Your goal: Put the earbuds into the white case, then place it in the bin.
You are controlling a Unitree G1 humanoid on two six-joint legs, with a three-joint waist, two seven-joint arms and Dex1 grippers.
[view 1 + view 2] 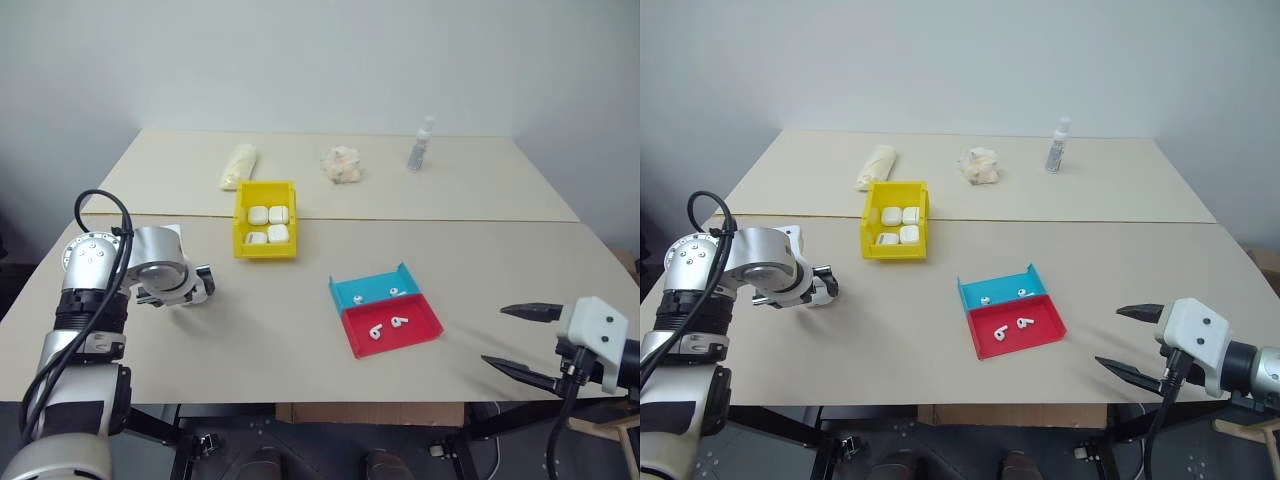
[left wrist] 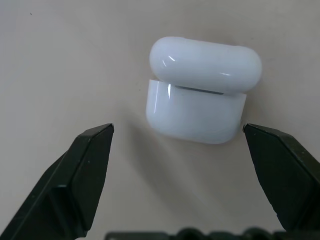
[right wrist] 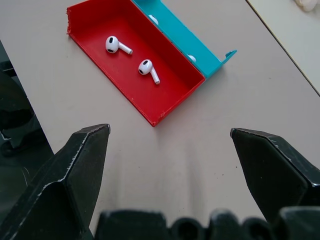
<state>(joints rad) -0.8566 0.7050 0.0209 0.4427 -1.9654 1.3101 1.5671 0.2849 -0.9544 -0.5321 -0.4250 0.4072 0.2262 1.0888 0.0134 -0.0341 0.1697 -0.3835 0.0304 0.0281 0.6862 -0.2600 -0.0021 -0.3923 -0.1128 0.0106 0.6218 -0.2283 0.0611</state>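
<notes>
The left gripper (image 2: 177, 137) hangs over the worktop (image 1: 250, 340) with jaws spread wide; the white case (image 2: 200, 97) lies between them, touching neither; the right gripper (image 1: 515, 340), likewise spread, hovers near the red-and-blue tray (image 1: 352, 335) holding the earbuds (image 3: 149, 68); the bin (image 1: 240, 225) holds four cases.

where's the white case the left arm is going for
In the left wrist view the white case lies on the table, just ahead of the open left gripper, left of the yellow bin.
</notes>
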